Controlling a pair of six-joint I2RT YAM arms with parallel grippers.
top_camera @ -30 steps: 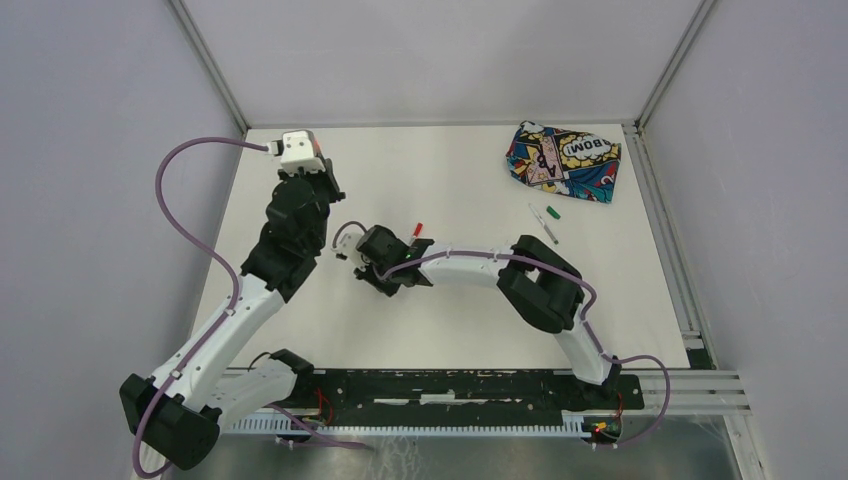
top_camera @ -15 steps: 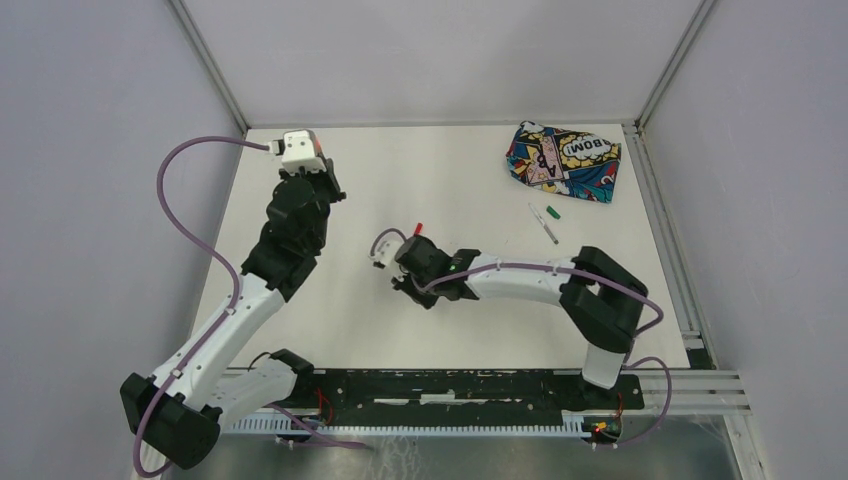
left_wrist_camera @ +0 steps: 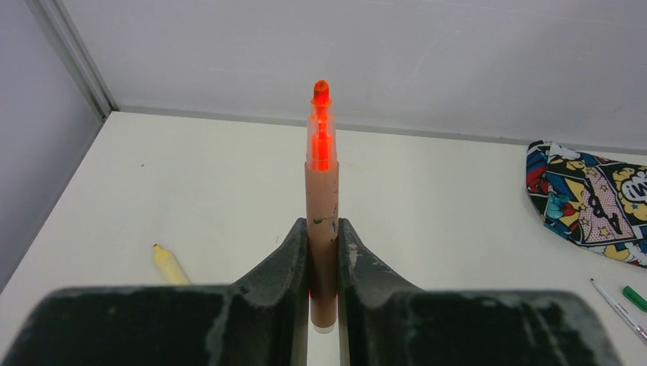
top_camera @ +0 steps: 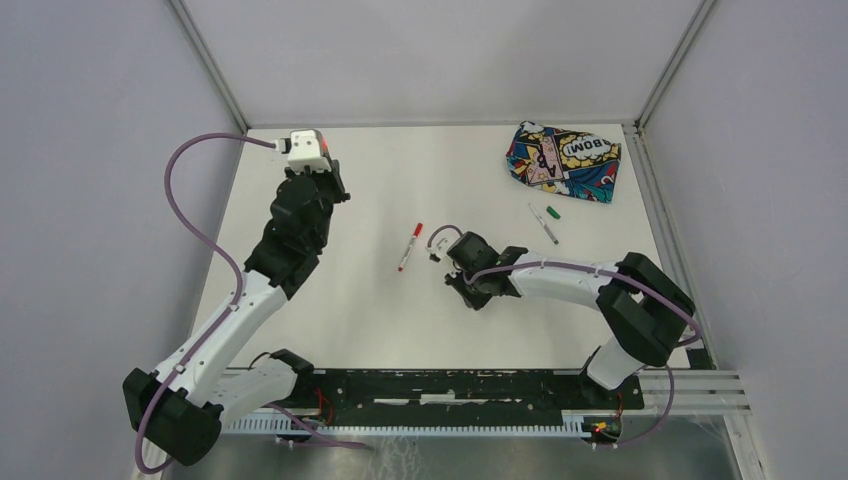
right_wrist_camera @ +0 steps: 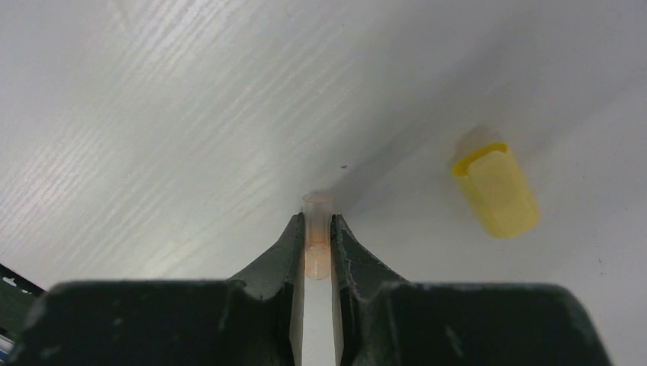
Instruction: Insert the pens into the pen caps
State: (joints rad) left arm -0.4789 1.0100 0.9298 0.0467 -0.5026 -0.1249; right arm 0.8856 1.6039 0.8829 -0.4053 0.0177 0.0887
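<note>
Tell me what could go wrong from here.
1. The right pincer grips the orange cap at its very fingertips; it could pop out.
2. The left pincer holds the orange pen near its tail; pushing into the cap might tilt it.
3. The yellow cap lies close by and could get knocked.

We find the pouch [top_camera: 563, 162] at the far right corner of the desk [top_camera: 350, 310]. Just before it lie a thin pen [top_camera: 543, 224] and a small cap [top_camera: 553, 212], side by side. The middle pen [top_camera: 409, 246] lies mid-desk, left of the right claw [right_wrist_camera: 313, 229], which pinches a stubby cap [right_wrist_camera: 316, 252] low over the desk. A loose cap [right_wrist_camera: 496, 191] lies to its right in that claw's own view. The left claw [left_wrist_camera: 323, 232], at the far left, grips a held pen [left_wrist_camera: 322, 152] that sticks out past its fingertips. Another pen [left_wrist_camera: 169, 264] lies on the desk to its left.
</note>
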